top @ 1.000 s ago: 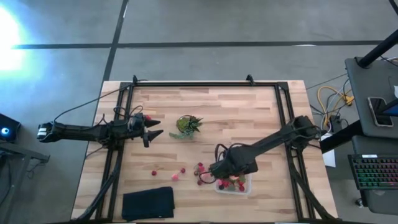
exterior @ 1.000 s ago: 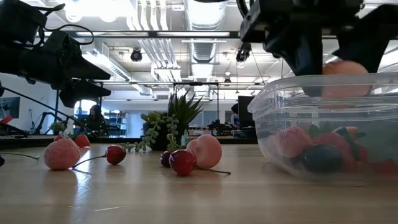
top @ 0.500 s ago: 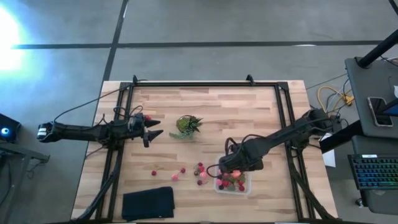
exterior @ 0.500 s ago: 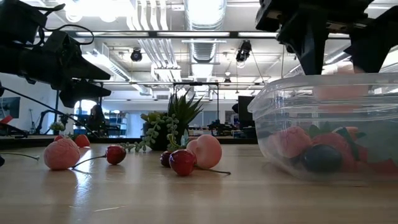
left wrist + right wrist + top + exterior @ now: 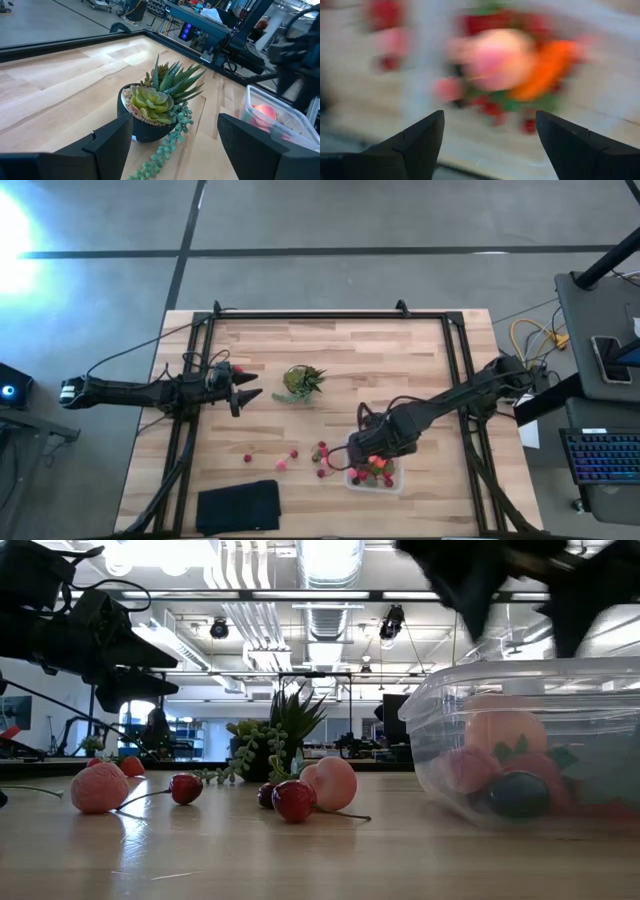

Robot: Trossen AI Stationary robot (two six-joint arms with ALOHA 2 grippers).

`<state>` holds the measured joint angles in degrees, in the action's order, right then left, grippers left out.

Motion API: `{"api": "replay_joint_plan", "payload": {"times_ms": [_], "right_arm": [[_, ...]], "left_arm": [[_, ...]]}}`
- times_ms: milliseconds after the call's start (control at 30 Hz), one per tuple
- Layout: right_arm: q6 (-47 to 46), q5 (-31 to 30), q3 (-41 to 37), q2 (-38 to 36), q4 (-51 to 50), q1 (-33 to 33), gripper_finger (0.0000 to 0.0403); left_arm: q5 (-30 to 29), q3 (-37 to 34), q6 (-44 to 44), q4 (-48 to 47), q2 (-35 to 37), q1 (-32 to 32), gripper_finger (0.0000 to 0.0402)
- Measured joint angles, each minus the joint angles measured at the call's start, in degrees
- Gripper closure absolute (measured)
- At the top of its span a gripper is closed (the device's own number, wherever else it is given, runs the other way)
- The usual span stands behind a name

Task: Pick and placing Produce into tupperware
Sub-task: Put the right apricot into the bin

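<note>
My right gripper (image 5: pixel 358 463) hangs just above the box (image 5: pixel 520 745) with its fingers (image 5: pixel 412 145) spread and empty. Directly under them a peach (image 5: pixel 505 732) lies in the box on the berries (image 5: pixel 500 785). More berries (image 5: pixel 322 454) lie on the table beside it. My left gripper (image 5: pixel 250 386) waits well apart, open, facing the plant (image 5: pixel 160 105).

Open-plan robotics lab: exposed ceiling ducts (image 5: pixel 330 580) and strip lighting, polished concrete floor (image 5: pixel 350 220), wooden table (image 5: pixel 350 345) in a black frame, neighbouring workstation with keyboard (image 5: pixel 600 455).
</note>
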<state>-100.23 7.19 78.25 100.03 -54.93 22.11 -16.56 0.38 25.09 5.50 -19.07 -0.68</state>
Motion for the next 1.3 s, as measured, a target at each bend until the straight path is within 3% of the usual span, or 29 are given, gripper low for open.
{"api": "replay_joint_plan", "payload": {"times_ms": [133,400,633,733,867,1133,1300], "right_arm": [[7.56,-1.29,3.66,1.63,9.67,-0.16,0.0099],[26.11,-1.1,16.16,14.39,8.76,-0.84,0.0111],[36.24,-1.59,29.46,21.53,-1.28,-2.53,0.0219],[39.28,-5.44,34.28,22.72,-8.81,-3.43,0.0241],[43.46,-9.2,37.81,22.51,-12.61,-4.82,0.0219],[46.94,-7.03,35.68,22.04,-12.09,-6.44,0.0111],[54.67,-9.33,32.83,22.43,-12.01,-4.49,0.0095]], "left_arm": [[0.0,0.0,0.01,0.0,0.04,-0.01,0.0125],[0.01,0.0,0.01,-0.03,0.07,-0.01,0.0125],[0.02,0.0,0.01,-0.03,0.02,0.0,0.0125],[0.01,0.0,0.0,0.01,0.08,0.01,0.0125],[0.02,0.0,0.01,0.0,-0.02,0.01,0.0125],[0.0,0.0,0.01,0.0,0.07,-0.01,0.0125],[0.02,0.0,0.01,-0.02,0.07,0.0,0.0125]]}}
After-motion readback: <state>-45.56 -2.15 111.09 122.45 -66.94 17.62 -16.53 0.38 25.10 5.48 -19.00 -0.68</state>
